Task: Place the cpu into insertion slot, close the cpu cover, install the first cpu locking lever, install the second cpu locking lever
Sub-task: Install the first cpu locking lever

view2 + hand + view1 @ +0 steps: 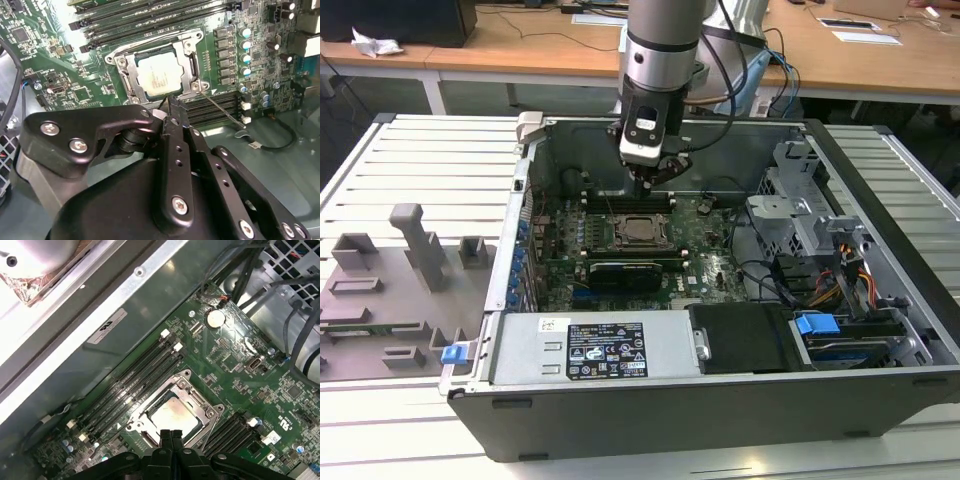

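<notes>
In the exterior view my black gripper (655, 178) hangs over the green circuit board (705, 250), near the small square silvery cpu (640, 228), placed, I judge, to work its latches. In the second wrist view it is clenched on nothing; the dull chip lies flat in the silver-rimmed insertion slot (116, 59) under the thin windowed silvery cpu cover (192, 62). The first wrist view shows that cover framing the chip's pale top

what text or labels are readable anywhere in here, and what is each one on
No text can be read; print shows in these places:
Black-and-white label on the power supply: too small to read.
Small white sticker beside that label: too small to read.
Grey sticker on the case wall: blurred.
Print on the cpu: too faint to read.
White marks on the circuit board: blurred.
</notes>
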Available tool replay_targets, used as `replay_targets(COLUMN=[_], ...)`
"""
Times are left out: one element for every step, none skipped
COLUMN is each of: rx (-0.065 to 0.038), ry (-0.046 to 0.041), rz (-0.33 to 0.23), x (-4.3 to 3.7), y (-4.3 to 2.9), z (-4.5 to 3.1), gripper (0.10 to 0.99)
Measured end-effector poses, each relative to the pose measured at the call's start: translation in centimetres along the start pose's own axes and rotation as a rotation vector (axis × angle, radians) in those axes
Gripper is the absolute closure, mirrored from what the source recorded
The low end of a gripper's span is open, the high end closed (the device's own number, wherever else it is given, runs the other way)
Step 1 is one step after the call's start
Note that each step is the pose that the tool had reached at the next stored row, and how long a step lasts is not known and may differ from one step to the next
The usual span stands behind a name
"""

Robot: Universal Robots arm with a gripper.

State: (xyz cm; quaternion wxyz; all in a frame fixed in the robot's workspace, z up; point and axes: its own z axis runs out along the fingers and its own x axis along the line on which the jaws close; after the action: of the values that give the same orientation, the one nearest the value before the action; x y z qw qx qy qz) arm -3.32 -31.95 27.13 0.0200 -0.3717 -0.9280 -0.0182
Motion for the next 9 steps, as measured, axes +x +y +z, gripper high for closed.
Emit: replay_targets(rx=[0.000, 0.001, 0.002, 0.002, 0.003, 0.003, 0.004, 0.004, 0.005], ry=[0.0001, 0.0003, 0.0006, 0.0008, 0.0010, 0.0012, 0.0015, 0.0016, 0.0017], rz=[-0.007, -0.017, -0.030, -0.040, -0.052, -0.062, -0.077, -0.084, -0.090], x=[0.00, 0.00, 0.00, 0.00, 0.00, 0.00, 0.00, 0.00, 0.00], y=[0.00, 0.00, 0.00, 0.00, 0.00, 0.00, 0.00, 0.00, 0.00], z=[0.00, 0.00, 0.00, 0.00, 0.00, 0.00, 0.00, 0.00, 0.00], gripper=[0.980, 0.980, 0.980, 0.980, 0.980, 0.980, 0.980, 0.980, 0.980])
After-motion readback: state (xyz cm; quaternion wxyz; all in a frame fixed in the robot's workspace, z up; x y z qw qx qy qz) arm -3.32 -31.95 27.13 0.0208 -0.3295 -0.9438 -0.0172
